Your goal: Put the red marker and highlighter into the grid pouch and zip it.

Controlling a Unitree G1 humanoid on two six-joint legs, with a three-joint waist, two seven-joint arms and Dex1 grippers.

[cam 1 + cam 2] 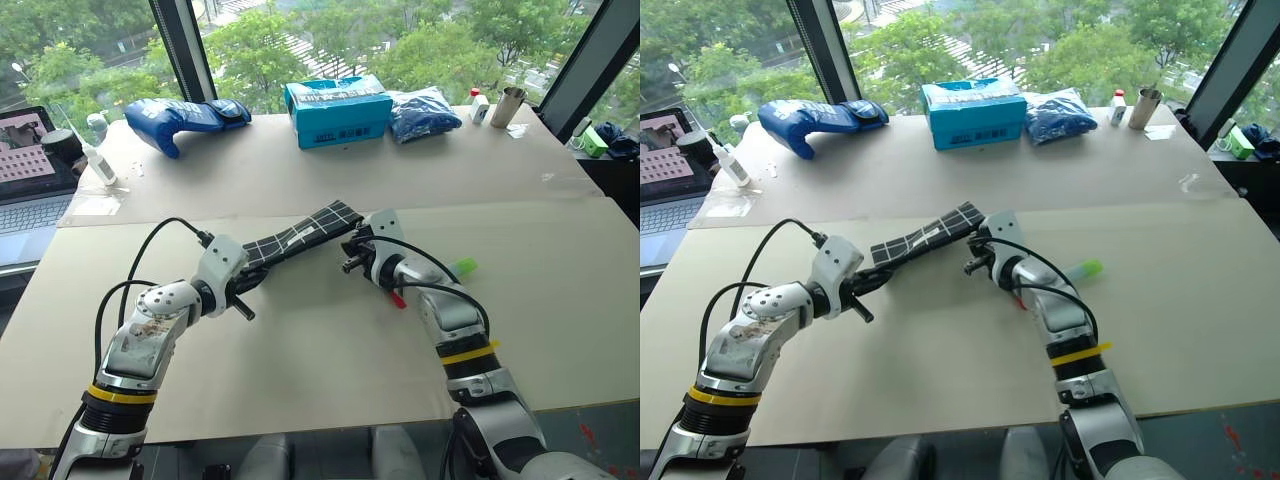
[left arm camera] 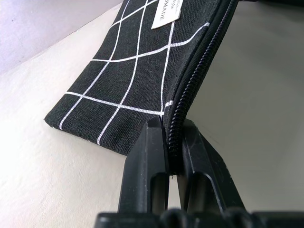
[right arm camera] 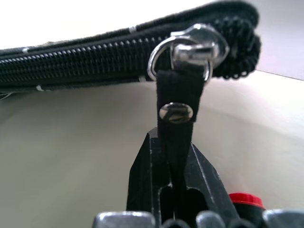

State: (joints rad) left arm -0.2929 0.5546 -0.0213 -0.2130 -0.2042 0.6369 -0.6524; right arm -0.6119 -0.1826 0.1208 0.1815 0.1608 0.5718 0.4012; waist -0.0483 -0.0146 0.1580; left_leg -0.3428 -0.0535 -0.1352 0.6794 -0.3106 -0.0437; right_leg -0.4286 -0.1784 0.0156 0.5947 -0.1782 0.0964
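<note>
Grid pouch point(image 1: 300, 237) is held off the pale worktop point(image 1: 300, 360), stretched between the two pincers, zipper edge facing up and towards the robot.

Left pincer point(image 2: 173, 156): clenched on the pouch's near-left end, one finger on each side of the zipper seam. White label point(image 2: 166, 13) sits further along the gridded face, away from this grip.

Right pincer point(image 3: 174, 159): clenched on the black pull strap point(image 3: 175, 102), which hangs from the metal ring of the zipper slider point(image 3: 192, 45). Slider sits at the pouch's far-right end; the teeth running from it towards the left pincer look closed in the right wrist view.

Red marker point(image 1: 397, 298): only its red cap end shows, on the worktop just below and behind the right pincer, close against the right wrist. Outside the pouch.

Highlighter point(image 1: 460, 267): lies on the worktop to the right of the right arm, apart from both pincers and from the pouch.
</note>
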